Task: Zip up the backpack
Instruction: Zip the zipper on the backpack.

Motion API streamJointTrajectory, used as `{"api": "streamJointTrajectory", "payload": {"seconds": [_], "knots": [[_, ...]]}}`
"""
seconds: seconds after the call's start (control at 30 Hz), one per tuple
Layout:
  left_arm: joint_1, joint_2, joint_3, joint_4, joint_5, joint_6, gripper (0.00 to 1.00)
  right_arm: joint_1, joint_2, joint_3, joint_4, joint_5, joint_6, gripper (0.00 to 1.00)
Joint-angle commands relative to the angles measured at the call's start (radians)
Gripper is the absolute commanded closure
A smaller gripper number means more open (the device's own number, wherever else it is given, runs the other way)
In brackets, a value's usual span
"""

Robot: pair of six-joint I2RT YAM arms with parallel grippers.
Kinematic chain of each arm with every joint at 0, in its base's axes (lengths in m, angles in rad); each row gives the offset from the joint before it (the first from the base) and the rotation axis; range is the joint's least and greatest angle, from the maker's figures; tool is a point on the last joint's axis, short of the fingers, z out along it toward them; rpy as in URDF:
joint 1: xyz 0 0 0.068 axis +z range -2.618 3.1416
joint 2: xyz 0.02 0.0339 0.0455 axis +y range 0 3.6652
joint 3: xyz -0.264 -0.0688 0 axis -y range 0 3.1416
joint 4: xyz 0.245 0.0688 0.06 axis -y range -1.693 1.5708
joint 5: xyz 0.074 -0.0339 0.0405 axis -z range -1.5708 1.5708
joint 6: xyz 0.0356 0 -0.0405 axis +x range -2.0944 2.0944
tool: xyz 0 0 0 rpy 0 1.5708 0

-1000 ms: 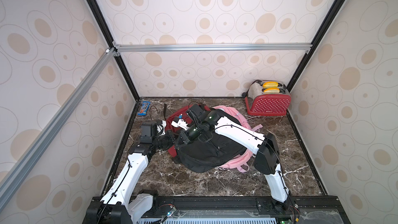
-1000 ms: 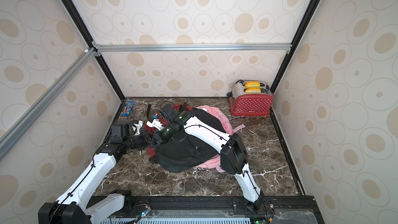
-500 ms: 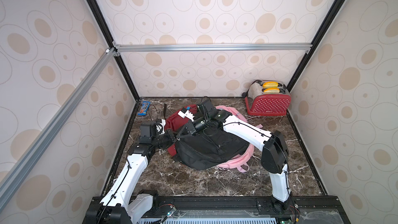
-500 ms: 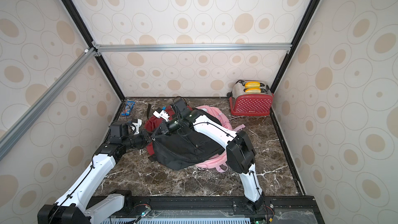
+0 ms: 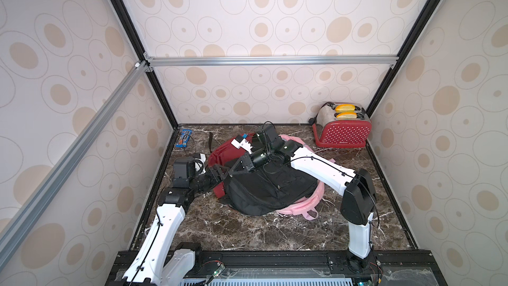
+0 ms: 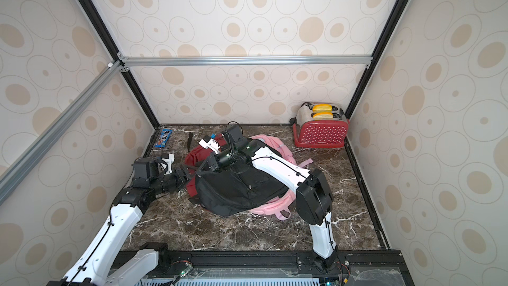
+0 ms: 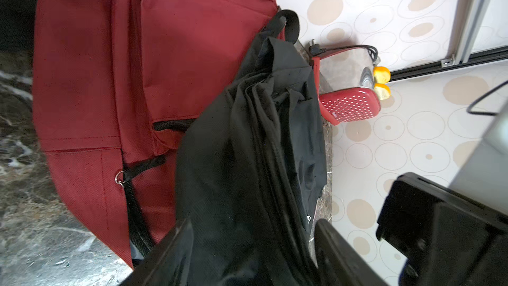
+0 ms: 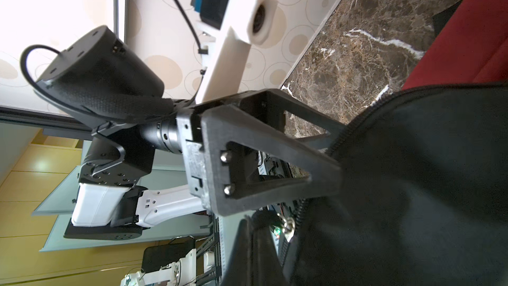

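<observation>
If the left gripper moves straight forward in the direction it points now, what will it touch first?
The black backpack. In the left wrist view its folded fabric lies between the open fingers of the left gripper, so contact should come almost at once; the exact gap is unclear.

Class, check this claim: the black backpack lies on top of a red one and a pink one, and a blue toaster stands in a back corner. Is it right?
No. The toaster is red, not blue, as both top views show. The rest stands: the black backpack lies on top of a red backpack and a pink backpack.
</observation>
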Motion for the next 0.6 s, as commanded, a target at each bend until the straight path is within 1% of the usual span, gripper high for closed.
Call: {"api": "streamJointTrajectory", "payload": {"seconds": [0.0, 0.1, 0.17, 0.27, 0.47, 0.57], "knots": [[0.011, -0.041, 0.038, -0.055, -0.033, 0.026, 0.28, -0.009, -0.037, -0.013, -0.035, 0.026, -0.044, 1.0], [0.011, -0.072, 0.054, -0.094, -0.035, 0.044, 0.28, -0.01, -0.048, -0.026, -0.065, 0.048, -0.065, 1.0], [0.011, -0.09, 0.036, -0.076, -0.002, 0.016, 0.33, -0.018, -0.049, -0.032, -0.062, 0.054, -0.058, 1.0], [0.011, -0.114, -0.003, -0.06, 0.04, -0.014, 0.36, -0.029, -0.041, -0.025, -0.054, 0.055, -0.044, 1.0], [0.011, -0.188, -0.048, -0.072, 0.068, -0.029, 0.34, -0.04, -0.007, 0.042, -0.071, 0.058, -0.033, 1.0], [0.01, -0.196, -0.062, -0.072, 0.074, -0.028, 0.32, -0.04, 0.001, 0.066, -0.082, 0.054, -0.035, 1.0]]}}
